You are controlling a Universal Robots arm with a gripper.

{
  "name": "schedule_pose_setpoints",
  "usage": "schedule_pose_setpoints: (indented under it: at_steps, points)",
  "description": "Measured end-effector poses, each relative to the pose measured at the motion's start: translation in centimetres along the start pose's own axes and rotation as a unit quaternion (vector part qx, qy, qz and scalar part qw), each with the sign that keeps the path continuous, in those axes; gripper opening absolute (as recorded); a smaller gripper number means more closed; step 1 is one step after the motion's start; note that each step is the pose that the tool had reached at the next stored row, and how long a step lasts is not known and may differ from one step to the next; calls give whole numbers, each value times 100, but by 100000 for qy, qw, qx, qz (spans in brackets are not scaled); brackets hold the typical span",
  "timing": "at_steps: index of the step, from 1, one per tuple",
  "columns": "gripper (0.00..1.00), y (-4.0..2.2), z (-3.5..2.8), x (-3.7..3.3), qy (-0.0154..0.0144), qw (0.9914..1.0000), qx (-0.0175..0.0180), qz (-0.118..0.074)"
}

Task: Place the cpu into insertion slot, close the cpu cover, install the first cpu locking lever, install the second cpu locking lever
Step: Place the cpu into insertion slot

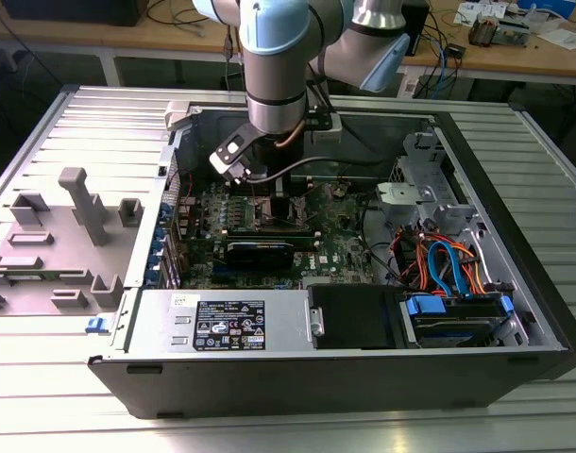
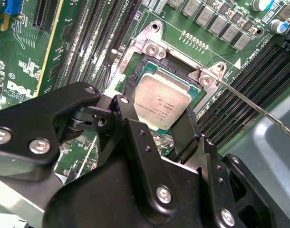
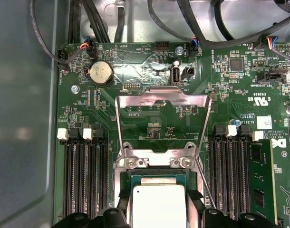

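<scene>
— Silver-grey top between black fingers [image 2: 184, 133]: is that the cpu [image 3: 157, 206]?
— Yes. The gripper [image 2: 158, 114] is open to the chip's width, with one finger at each of two opposite edges. In the first wrist view the chip's near edge is cut off.
— Where is it?
— Within the slot [image 2: 157, 64], square to the rim. I cannot tell whether it rests on the contacts or hangs just above them, because chip and fingers hide the slot's floor.
— And the cover [image 3: 154, 97]?
— Open. It is tipped back from the slot's hinge edge, toward the edge of the board [image 3: 221, 109] by the coin cell [image 3: 98, 73].
— Any lever [image 2: 254, 105]?
— One thin wire runs from the slot's corner across the memory slots [image 3: 85, 175]. Its end is cut off by the picture's edge.
— And from outside?
— In the exterior view the arm [image 1: 274, 66] reaches down into the case [image 1: 364, 377], over the board's middle, and hides the slot. Memory slots flank the slot on both sides.
</scene>
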State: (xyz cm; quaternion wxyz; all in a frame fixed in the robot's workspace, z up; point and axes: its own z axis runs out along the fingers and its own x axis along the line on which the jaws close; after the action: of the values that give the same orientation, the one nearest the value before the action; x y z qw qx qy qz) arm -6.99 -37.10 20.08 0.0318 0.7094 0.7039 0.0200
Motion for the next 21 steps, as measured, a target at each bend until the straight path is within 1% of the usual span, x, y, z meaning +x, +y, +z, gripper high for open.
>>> schedule_pose_setpoints:
  at_steps: [8,14,21]
  points:
    - [55,6,1,-6,-23,100000,4,300]
    - [55,8,3,-26,-39,99999,6,501]
    - [55,6,23,-26,-50,99999,14,500]
